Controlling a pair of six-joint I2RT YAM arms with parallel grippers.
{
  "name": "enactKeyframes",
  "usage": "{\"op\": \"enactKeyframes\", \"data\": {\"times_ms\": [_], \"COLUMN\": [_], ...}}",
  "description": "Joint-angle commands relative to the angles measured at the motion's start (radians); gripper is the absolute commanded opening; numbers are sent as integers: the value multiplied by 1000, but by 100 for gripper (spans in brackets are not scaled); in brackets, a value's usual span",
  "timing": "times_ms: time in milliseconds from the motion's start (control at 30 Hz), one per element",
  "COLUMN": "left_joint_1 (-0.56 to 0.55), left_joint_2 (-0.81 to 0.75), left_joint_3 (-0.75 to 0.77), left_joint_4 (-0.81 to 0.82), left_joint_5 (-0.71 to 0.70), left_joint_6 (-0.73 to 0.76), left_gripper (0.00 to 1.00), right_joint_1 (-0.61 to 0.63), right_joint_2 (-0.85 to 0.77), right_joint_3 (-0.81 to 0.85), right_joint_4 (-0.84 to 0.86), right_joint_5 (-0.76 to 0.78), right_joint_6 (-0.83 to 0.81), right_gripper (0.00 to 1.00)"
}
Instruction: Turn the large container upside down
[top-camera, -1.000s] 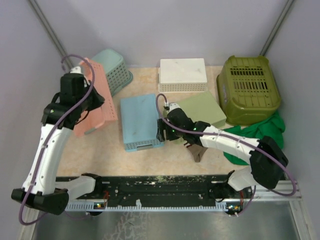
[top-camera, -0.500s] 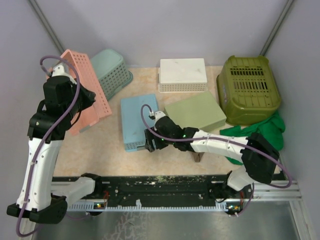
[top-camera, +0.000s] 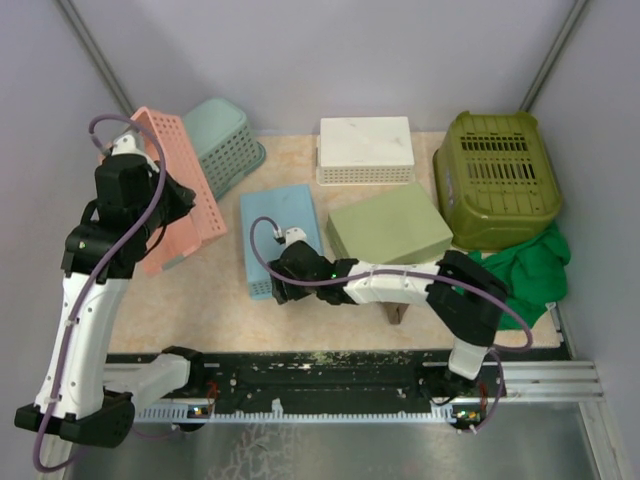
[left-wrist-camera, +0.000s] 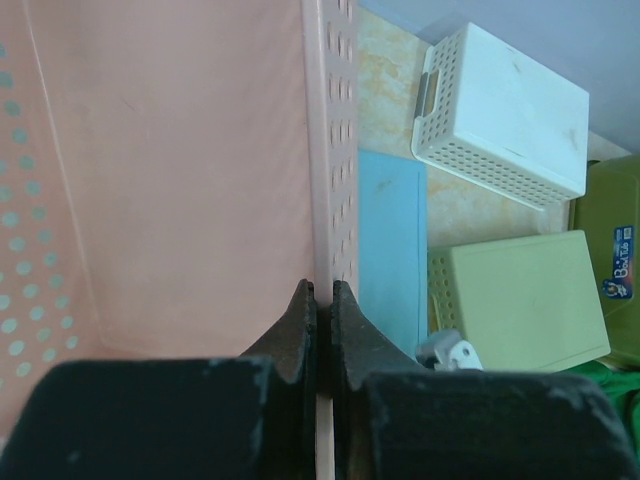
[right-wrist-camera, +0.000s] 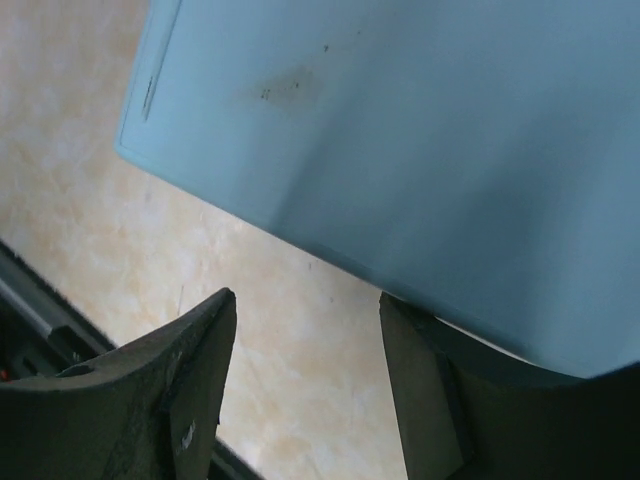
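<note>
The large pink container (top-camera: 190, 185) is tipped up on its long side at the far left, close against a teal basket (top-camera: 228, 140). My left gripper (top-camera: 168, 205) is shut on its slotted rim. In the left wrist view the fingers (left-wrist-camera: 322, 300) pinch the thin pink wall (left-wrist-camera: 328, 150), with the pink panel (left-wrist-camera: 170, 180) filling the left. My right gripper (top-camera: 278, 285) is open and empty, low at the near edge of the overturned blue container (top-camera: 278, 235). In the right wrist view its jaws (right-wrist-camera: 305, 300) hang over bare table beside the blue container (right-wrist-camera: 400, 130).
A white container (top-camera: 366, 148), a light green container (top-camera: 390, 222) and an olive basket (top-camera: 498, 178) lie bottom-up at the back and right. A green cloth (top-camera: 520, 270) and a small brown object (top-camera: 397, 312) are at the right. A black rail (top-camera: 330, 365) runs along the near edge.
My left gripper kept the pink container tipped up on its side. My right gripper moved left along the near edge of the blue container.
</note>
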Motion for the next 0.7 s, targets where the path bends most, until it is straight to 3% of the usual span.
{"op": "enactKeyframes", "data": {"times_ms": [0, 367, 667], "left_joint_1": [1, 1, 2], "left_joint_2": [-22, -55, -66], "left_joint_3": [-6, 15, -16], "left_joint_4": [53, 11, 15], "left_joint_5": [14, -18, 8], "left_joint_6": [-3, 16, 19], "left_gripper": [0, 0, 0], "right_joint_1": [0, -117, -191], "right_joint_2": [116, 435, 649], "right_joint_3": [147, 504, 803], "right_joint_4": [138, 139, 92], "right_joint_5": [128, 157, 40], "right_joint_6": [32, 130, 123], "right_gripper": [59, 60, 60]}}
